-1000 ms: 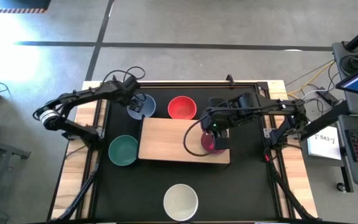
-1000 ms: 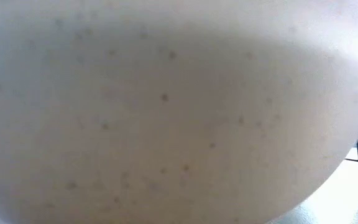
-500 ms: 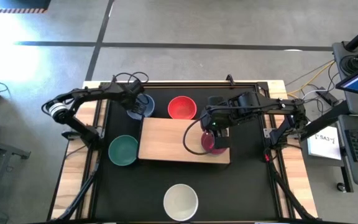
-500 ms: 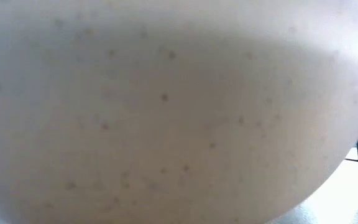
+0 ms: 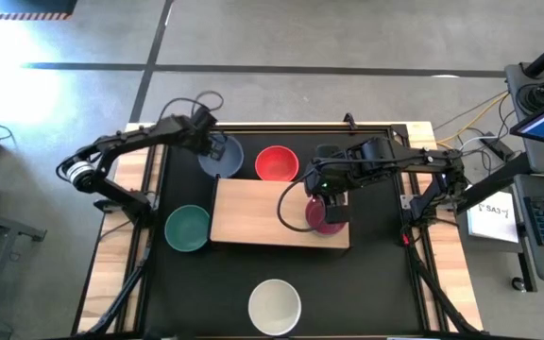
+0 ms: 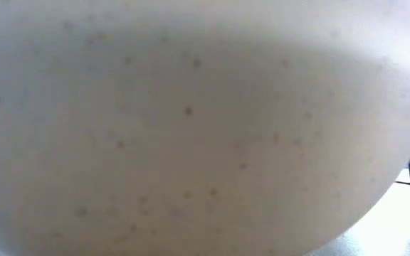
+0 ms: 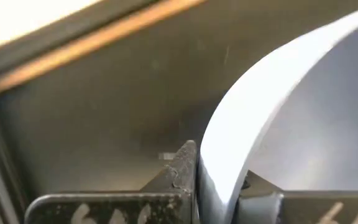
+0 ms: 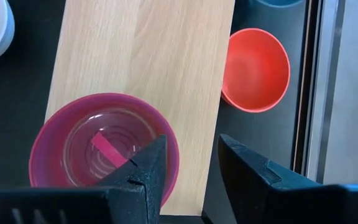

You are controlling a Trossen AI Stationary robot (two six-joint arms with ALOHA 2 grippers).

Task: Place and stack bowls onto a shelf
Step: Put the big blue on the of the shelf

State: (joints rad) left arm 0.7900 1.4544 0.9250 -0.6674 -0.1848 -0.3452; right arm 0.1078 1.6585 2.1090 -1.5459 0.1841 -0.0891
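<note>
Left claw (image 5: 208,144) pinching blue-grey bowl (image 5: 223,157) rim behind the shelf (image 5: 253,212), already lifting; right claw (image 5: 328,192) wide above magenta bowl (image 5: 323,215), released there.

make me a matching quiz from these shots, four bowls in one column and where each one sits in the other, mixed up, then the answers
Things:
1. magenta bowl
2. blue-grey bowl
3. cream-white bowl
4. teal-green bowl

Places:
A. on the black tabletop just off the left end of the shelf
B. rim between the fingers of the left gripper, at the table's far left
C. on the right end of the shelf, under the right gripper
D. alone near the front edge of the table, filling the low view

Pairs: 1-C, 2-B, 3-D, 4-A
</note>
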